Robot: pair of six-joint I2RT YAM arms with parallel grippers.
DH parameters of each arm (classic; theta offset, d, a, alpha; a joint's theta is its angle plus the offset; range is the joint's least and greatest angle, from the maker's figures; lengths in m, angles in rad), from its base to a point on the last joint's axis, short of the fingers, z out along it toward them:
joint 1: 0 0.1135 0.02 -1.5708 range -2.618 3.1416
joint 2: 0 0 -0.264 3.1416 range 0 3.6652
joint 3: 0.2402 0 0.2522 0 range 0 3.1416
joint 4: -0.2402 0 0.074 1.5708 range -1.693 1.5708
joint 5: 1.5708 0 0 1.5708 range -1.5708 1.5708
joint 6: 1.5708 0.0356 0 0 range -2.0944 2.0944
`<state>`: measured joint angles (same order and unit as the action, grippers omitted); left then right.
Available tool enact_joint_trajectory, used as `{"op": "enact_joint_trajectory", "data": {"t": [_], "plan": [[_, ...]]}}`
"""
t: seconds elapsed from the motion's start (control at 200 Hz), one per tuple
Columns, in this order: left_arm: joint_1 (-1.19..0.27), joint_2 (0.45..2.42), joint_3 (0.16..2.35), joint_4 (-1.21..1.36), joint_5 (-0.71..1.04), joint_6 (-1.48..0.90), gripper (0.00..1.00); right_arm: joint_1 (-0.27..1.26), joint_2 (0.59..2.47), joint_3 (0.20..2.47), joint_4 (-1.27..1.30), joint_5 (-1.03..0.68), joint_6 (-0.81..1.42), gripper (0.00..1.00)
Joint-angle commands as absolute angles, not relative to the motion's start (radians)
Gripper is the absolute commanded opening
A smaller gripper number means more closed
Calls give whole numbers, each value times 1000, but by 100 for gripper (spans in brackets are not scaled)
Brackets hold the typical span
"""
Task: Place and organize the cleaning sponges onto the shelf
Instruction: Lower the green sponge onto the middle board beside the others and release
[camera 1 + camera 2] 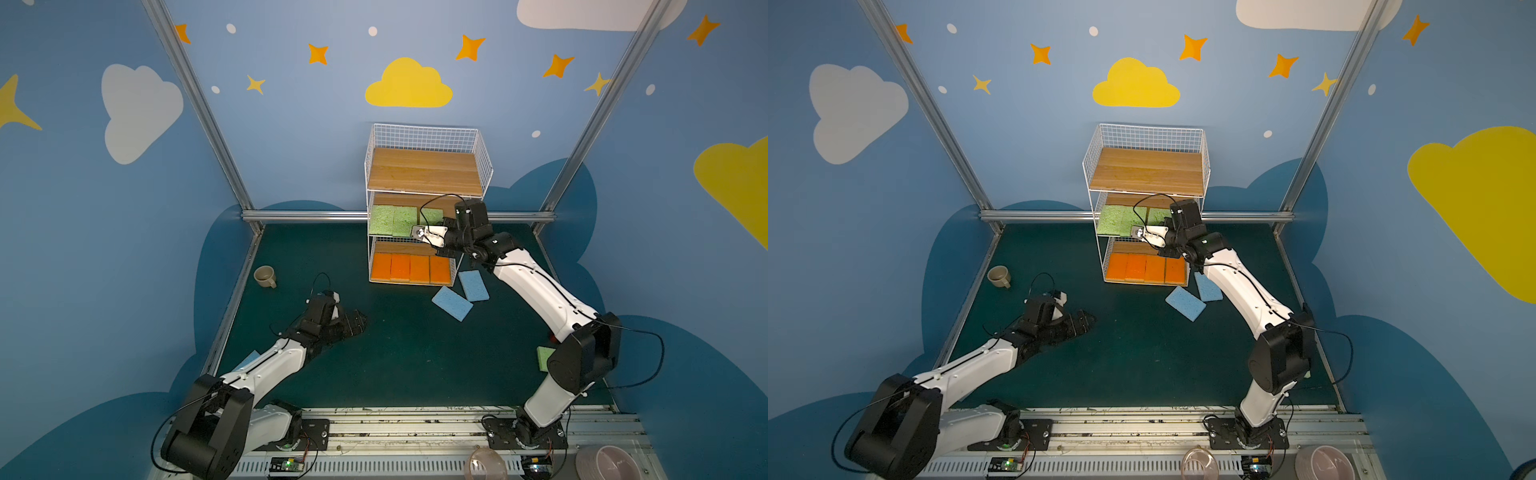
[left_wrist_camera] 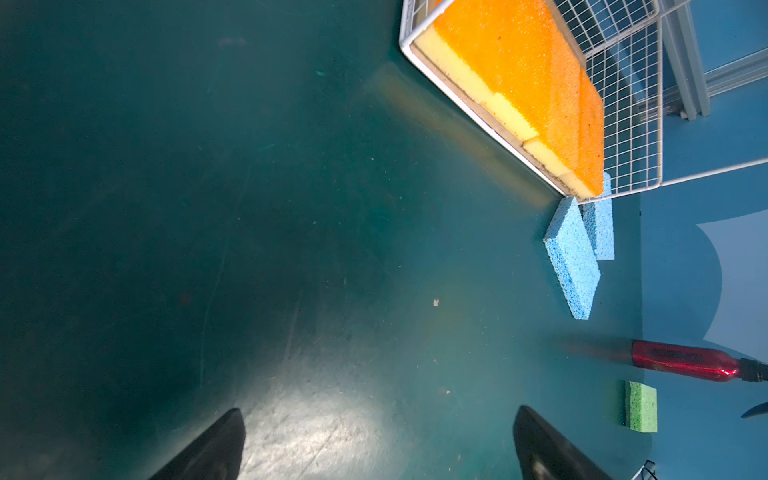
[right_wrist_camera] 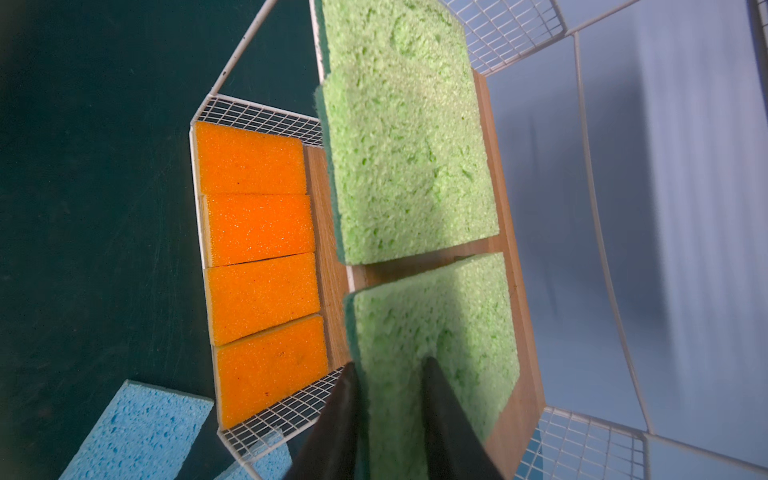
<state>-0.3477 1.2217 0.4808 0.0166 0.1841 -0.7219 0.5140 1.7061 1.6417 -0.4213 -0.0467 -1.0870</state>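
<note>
Reaching into the middle tier of the shelf [image 1: 424, 170] with the right gripper [image 3: 390, 365], keeping the jaws narrow and straddling the near edge of a light green sponge [image 3: 436, 332] lying flat on the wooden board. Impossible to tell whether pinching it or merely flanking it. Sharing that tier with two more green sponges [image 1: 392, 220], side by side at 9 o'clock of it in both top views. Showing four orange sponges [image 1: 411, 268] packed in a row on the bottom tier, at 6 o'clock just beneath. Hovering the left gripper [image 2: 378, 415] low over the dark green mat [image 1: 399, 357] at 7 o'clock of the shelf, well apart from it, jaws spread wide and holding nothing. Also showing two light blue sponges [image 1: 452, 303] close together on the mat at 5 o'clock of the shelf's foot, a loose green sponge [image 1: 543, 358] by the right arm's elbow at 4 o'clock, and a beige cup [image 1: 265, 276] at 8 o'clock.
</note>
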Motion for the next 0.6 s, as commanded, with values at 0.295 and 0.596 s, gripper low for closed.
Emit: {"op": "enact_joint_trajectory", "data": {"t": [0.295,0.596], "plan": [[-344,1240,503,28,183,-713,100,511,1728,1661,-397,-65,-1096,29],[-343,1238,505,26,178,-713,100,511,1730,1653,-364,-83,-1095,24]]}}
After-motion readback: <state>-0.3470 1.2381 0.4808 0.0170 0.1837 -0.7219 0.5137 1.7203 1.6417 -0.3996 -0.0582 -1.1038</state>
